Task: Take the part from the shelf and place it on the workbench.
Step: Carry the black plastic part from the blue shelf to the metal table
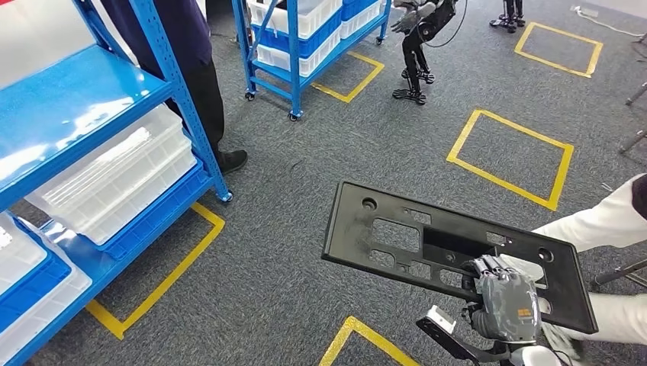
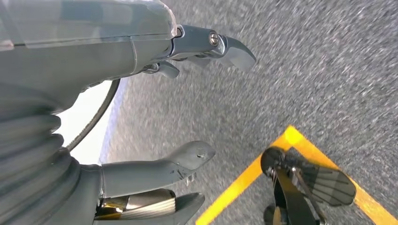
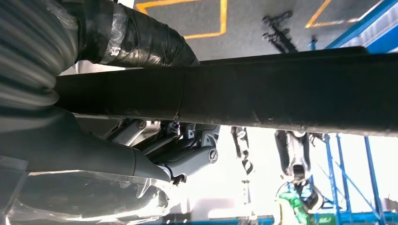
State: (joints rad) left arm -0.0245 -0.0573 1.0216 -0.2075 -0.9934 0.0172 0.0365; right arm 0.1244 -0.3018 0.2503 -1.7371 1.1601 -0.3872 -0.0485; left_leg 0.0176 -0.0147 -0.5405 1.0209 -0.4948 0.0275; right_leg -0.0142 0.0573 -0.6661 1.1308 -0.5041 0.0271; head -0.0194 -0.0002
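Observation:
The part [image 1: 397, 229] is a flat black plastic plate with several cut-outs and round holes. It hangs roughly level above the grey carpet at the lower right of the head view. My right hand [image 1: 503, 305] grips it at its near edge, fingers curled over the top. In the right wrist view the part [image 3: 281, 98] runs across as a dark bar, with my right hand [image 3: 94, 154] clamped around it. Over the carpet my left hand [image 2: 94, 51] hangs with its fingers [image 2: 234, 49] and thumb [image 2: 187, 157] apart, holding nothing.
A blue shelf [image 1: 175, 84] with clear bins [image 1: 114, 179] stands at the left, a person's dark legs [image 1: 202, 84] behind it. A second wheeled shelf [image 1: 294, 76] and another small robot [image 1: 418, 46] stand farther back. Yellow tape squares [image 1: 511, 156] mark the carpet. Something white [image 1: 603, 221] reaches in at the right edge.

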